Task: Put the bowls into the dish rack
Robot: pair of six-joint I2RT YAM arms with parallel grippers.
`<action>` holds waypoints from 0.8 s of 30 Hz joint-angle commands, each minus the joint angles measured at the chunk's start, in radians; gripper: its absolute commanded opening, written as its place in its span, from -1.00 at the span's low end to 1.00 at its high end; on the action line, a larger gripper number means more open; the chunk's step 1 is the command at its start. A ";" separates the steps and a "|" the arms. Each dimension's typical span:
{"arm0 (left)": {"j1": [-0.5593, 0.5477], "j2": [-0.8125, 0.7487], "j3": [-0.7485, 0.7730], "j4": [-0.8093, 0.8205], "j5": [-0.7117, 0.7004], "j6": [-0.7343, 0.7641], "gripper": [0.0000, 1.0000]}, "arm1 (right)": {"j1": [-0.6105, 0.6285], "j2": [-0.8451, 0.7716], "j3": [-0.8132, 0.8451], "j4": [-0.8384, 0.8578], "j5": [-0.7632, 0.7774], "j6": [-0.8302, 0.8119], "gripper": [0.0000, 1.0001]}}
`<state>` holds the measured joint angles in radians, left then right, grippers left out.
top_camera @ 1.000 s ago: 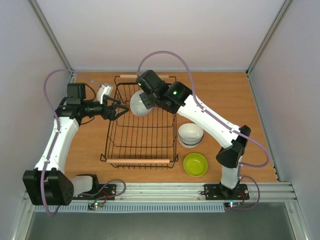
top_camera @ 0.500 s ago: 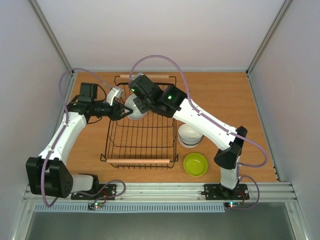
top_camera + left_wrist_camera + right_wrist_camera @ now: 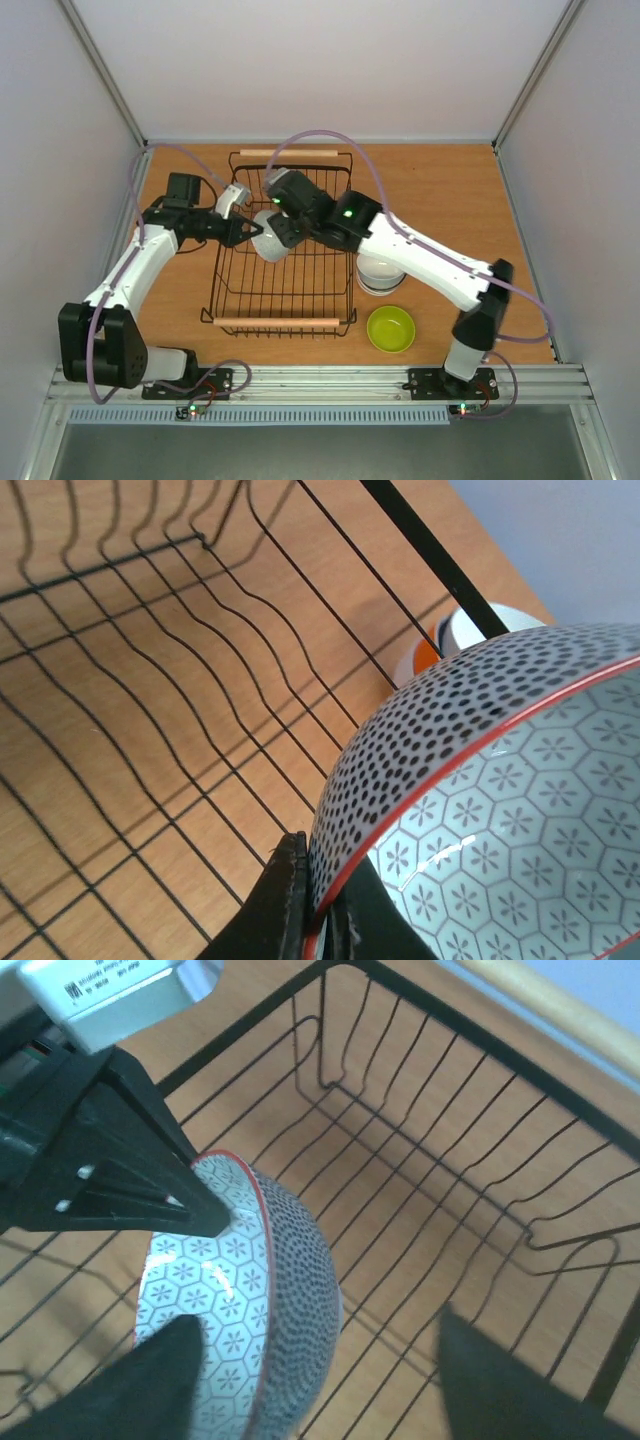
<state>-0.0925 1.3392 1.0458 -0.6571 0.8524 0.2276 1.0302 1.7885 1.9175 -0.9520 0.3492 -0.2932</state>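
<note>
A bowl (image 3: 271, 246), dotted outside with a hexagon pattern inside and a red rim, hangs tilted on edge over the middle of the dish rack (image 3: 277, 323). My left gripper (image 3: 251, 232) is shut on its rim; in the left wrist view the fingertips (image 3: 290, 900) pinch the bowl (image 3: 480, 780). My right gripper (image 3: 283, 228) is open. In the right wrist view its fingers (image 3: 165, 1380) stand wide apart either side of the bowl's (image 3: 260, 1300) wall, apart from it. A stack of white bowls (image 3: 381, 271) and a lime green bowl (image 3: 391, 329) sit right of the rack.
The black wire rack (image 3: 500, 1060) has wooden bar handles at its near and far ends. Its thick top wire (image 3: 430, 555) runs past the held bowl. An orange and white bowl (image 3: 445, 640) shows beyond that wire. Grey walls enclose the wooden table (image 3: 450, 190).
My left gripper reached in and shut on the bowl's rim. My right gripper, which was carrying the bowl, opened and let go. The bowl shifted slightly left and lower over the rack.
</note>
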 commanded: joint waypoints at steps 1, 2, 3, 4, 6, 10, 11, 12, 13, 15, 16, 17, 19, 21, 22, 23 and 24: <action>-0.008 0.001 -0.020 0.017 0.131 0.088 -0.99 | -0.081 -0.233 -0.212 0.259 -0.291 0.054 0.51; -0.003 0.016 -0.017 0.006 0.164 0.103 -0.99 | -0.102 -0.278 -0.278 0.304 -0.370 0.075 0.61; -0.001 0.033 -0.012 -0.016 0.195 0.116 -0.99 | -0.119 -0.313 -0.327 0.336 -0.428 0.095 0.69; 0.001 0.050 -0.003 -0.041 0.235 0.138 -0.99 | -0.130 -0.339 -0.378 0.354 -0.472 0.109 0.75; 0.007 0.085 0.014 -0.079 0.283 0.179 -0.99 | -0.134 -0.368 -0.420 0.364 -0.530 0.135 0.83; 0.020 0.120 0.041 -0.181 0.397 0.276 -0.99 | -0.134 -0.415 -0.554 0.485 -0.680 0.210 0.95; 0.020 0.118 0.042 -0.193 0.409 0.300 -0.99 | -0.134 -0.417 -0.571 0.512 -0.710 0.223 0.96; 0.021 0.113 0.042 -0.204 0.420 0.314 -0.99 | -0.134 -0.417 -0.580 0.529 -0.733 0.235 0.97; 0.023 0.107 0.042 -0.213 0.430 0.322 -0.99 | -0.134 -0.411 -0.585 0.533 -0.745 0.245 0.97; 0.032 0.093 0.044 -0.238 0.453 0.348 -0.99 | -0.131 -0.401 -0.589 0.523 -0.729 0.252 0.98; 0.037 0.086 0.046 -0.253 0.466 0.364 -0.99 | -0.130 -0.399 -0.594 0.513 -0.697 0.253 0.97; 0.042 0.079 0.048 -0.267 0.477 0.385 -0.99 | -0.130 -0.397 -0.599 0.507 -0.680 0.255 0.97; 0.049 0.066 0.046 -0.282 0.492 0.406 -0.99 | -0.130 -0.391 -0.617 0.522 -0.683 0.261 0.97; 0.055 0.057 0.045 -0.289 0.503 0.420 -0.99 | -0.130 -0.377 -0.630 0.552 -0.711 0.273 0.97; 0.057 0.055 0.045 -0.296 0.509 0.426 -0.99 | -0.130 -0.369 -0.634 0.566 -0.725 0.281 0.98; 0.059 0.054 0.046 -0.306 0.514 0.436 -0.99 | -0.130 -0.362 -0.637 0.579 -0.737 0.289 0.97; 0.065 0.054 0.047 -0.315 0.520 0.449 -0.99 | -0.130 -0.354 -0.639 0.589 -0.750 0.291 0.96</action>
<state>-0.0422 1.4197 1.0531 -0.9165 1.2640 0.6060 0.8940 1.4017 1.2957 -0.4408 -0.3401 -0.0425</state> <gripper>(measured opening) 0.050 0.985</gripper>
